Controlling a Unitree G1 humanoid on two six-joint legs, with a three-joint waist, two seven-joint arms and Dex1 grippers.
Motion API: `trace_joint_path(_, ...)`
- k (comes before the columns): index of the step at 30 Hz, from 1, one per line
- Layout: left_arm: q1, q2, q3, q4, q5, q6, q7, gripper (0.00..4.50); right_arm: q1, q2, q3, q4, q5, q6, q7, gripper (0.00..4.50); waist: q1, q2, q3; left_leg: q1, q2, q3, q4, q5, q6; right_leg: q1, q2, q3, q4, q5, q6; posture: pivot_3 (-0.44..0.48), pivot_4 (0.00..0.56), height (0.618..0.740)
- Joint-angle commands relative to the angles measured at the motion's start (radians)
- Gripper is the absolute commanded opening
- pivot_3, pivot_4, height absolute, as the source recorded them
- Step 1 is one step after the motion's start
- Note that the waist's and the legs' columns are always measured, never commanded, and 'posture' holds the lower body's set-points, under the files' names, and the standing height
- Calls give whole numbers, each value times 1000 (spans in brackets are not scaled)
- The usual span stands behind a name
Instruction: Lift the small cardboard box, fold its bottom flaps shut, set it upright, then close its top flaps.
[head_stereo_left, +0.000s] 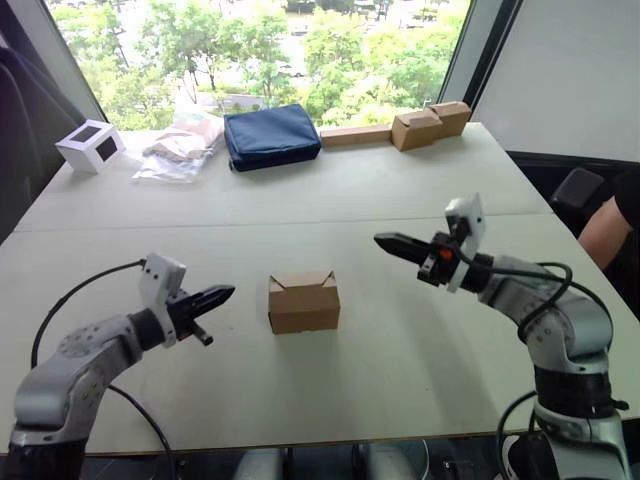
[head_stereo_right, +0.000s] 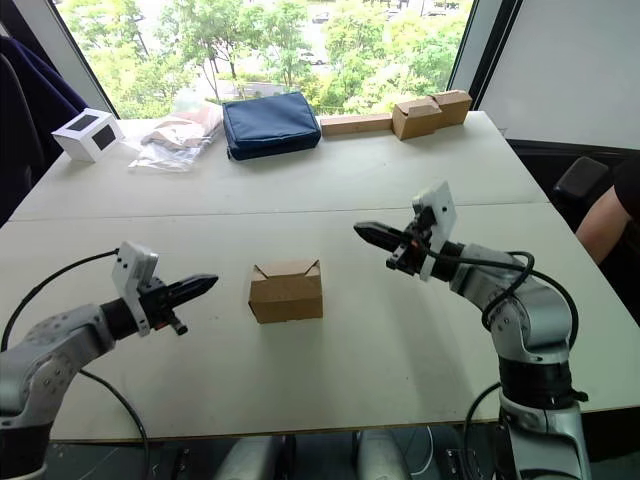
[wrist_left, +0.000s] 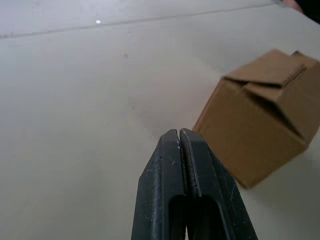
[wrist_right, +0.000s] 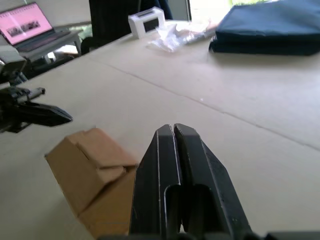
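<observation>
**Box upright on the worktop, both claws clear of it**

The small cardboard box (head_stereo_left: 303, 302) stood upright near the middle of the pale worktop (head_stereo_left: 400, 190), resting on its base. Its top flaps (head_stereo_left: 301, 279) lay folded down, their angled edges meeting in a shallow V-shaped seam.

The left claw (head_stereo_left: 222, 294) hovered just beside the box on the robot's left, pointing toward it without touching; in the left wrist view its two black fingers (wrist_left: 165, 185) were pressed together with nothing between them. The right claw (head_stereo_left: 386, 241) hung above the worktop on the box's right, higher than the box and apart from it, its fingers (wrist_right: 197, 165) likewise together and empty.

Along the far edge of the worktop lay a white cube with a black face (head_stereo_left: 90, 146), a clear plastic bag (head_stereo_left: 180, 145), a dark blue pouch (head_stereo_left: 271, 136) and paler cardboard boxes with a long strip (head_stereo_left: 400, 128). A laptop (wrist_right: 31, 27) sat on a separate desk.
</observation>
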Motion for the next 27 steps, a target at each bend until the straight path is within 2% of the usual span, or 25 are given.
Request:
trace_joint_path(1, 75, 11, 29, -52, -1, -46, -37, 29, 103, -76, 18, -68, 0, -14, 46, 0, 1, 0, 0, 0, 0, 0, 0, 0, 0, 0, -1, 0, -1, 0, -1, 0, 150, 737)
trace_joint_path(6, 167, 8, 24, -76, 2, -71, -61, 29, 218, -142, 52, -95, -36, -63, 64, 0, -1, 1, 0, 0, 0, 0, 0, 0, 0, 1, -1, 0, -2, -2, -3, 0, 150, 737)
trace_joint_path(11, 220, 7, 0, -56, 31, -105, -77, 29, 269, -170, 62, -93, -47, -91, 74, 0, -1, 1, 0, 0, 0, 0, -1, 0, 1, 1, -1, 0, -5, -2, -3, 0, 150, 737)
trace_joint_path(27, 182, -3, -10, -28, -5, -70, -84, 29, 224, -171, 105, -50, -64, -109, 66, 0, 0, 1, 0, 0, 0, 0, -1, -2, 3, 5, -1, -1, -12, -1, -5, 0, 150, 737)
